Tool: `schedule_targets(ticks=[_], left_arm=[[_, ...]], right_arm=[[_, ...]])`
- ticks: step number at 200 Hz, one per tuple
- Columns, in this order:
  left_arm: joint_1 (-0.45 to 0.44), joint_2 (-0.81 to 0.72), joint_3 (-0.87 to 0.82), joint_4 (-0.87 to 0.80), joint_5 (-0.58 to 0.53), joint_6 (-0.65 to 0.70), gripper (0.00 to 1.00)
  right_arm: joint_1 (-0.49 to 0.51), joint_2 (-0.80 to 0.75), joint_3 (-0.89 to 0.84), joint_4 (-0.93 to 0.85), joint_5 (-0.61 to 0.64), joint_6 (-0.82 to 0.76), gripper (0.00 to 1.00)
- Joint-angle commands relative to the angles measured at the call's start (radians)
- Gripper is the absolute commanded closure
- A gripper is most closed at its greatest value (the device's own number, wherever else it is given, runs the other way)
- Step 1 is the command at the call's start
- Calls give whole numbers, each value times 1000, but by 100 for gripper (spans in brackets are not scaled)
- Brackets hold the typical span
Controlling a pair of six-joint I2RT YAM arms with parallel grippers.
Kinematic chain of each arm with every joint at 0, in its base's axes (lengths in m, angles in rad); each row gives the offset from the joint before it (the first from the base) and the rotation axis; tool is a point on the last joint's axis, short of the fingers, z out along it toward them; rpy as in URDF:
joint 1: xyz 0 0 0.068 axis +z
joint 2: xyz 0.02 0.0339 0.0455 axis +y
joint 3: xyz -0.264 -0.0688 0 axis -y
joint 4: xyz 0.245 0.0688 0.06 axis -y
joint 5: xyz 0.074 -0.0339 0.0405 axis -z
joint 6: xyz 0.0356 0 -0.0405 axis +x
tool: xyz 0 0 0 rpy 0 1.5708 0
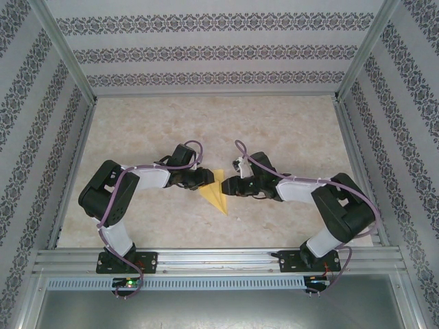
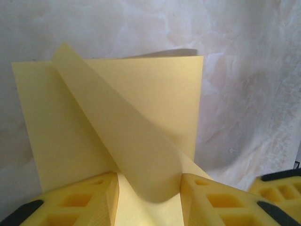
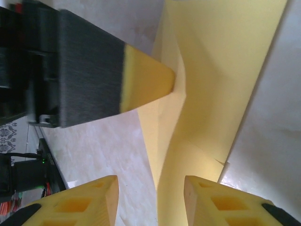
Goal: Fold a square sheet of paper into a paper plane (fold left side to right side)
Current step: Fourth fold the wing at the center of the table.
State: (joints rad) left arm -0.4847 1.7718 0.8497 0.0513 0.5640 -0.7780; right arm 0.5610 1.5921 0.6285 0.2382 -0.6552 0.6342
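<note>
Overhead, the yellow paper (image 1: 215,192) lies mid-table between both grippers; at the left wrist, the left gripper (image 2: 149,188) stands part open about its curled flap; at the right wrist, the right gripper (image 3: 151,188) stands apart astride the paper's edge.

Soft, even, bright light throughout; faint shadows under the arms; close wrist views blur at the near fingers (image 3: 94,92).

Yellow square sheet of paper (image 1: 215,191), partly folded, one flap curling upward, lying mid-table
</note>
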Motion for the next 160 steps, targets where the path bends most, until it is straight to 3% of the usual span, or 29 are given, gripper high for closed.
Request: schedule_targets(ticks=[1,87,160], left_arm=[[-14,9,14,-54,-31,23,61],[-14,3,16,-67,-38,28,61],[-14,1,18,-70,-39,30,61]], right_arm=[[13,44,37,55,-22,29,59],[29,134,83,83,-23,45,66],[27,154,86,46,3,28,88]])
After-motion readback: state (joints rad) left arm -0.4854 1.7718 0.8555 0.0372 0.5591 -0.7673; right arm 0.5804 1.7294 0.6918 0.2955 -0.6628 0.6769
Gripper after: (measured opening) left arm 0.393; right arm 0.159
